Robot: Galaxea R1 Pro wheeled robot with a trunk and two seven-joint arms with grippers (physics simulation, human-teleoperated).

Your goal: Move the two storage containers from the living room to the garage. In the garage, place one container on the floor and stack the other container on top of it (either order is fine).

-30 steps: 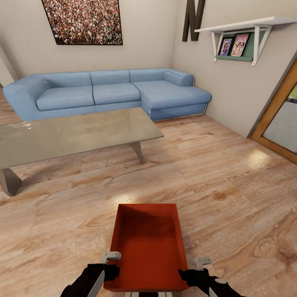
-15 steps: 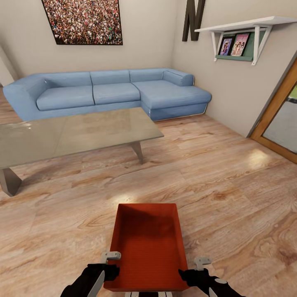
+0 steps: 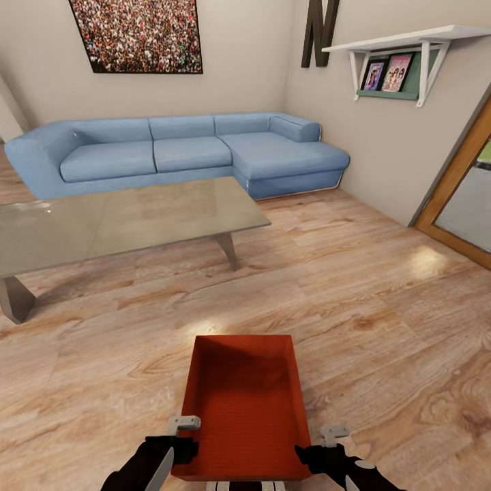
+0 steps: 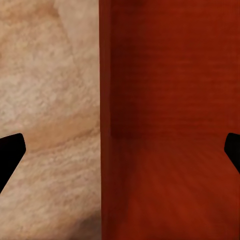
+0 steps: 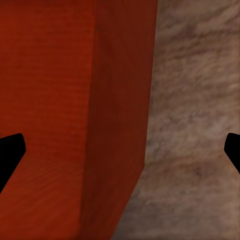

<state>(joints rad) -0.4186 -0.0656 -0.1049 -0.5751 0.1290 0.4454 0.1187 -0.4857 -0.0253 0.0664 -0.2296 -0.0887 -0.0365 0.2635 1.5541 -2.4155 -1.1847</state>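
Now each wide-open pincer, left (image 3: pixel 179 432) and right (image 3: pixel 333 438), straddles a side wall of the red bin (image 3: pixel 242 402) on the wood floor (image 3: pixel 382 341); close both evenly, probably gripping the rims, then lift level.

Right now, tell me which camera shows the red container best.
The head view: the whole open-top storage container shows, between the left gripper and right gripper. Both wrist views show just one wall of it up close.
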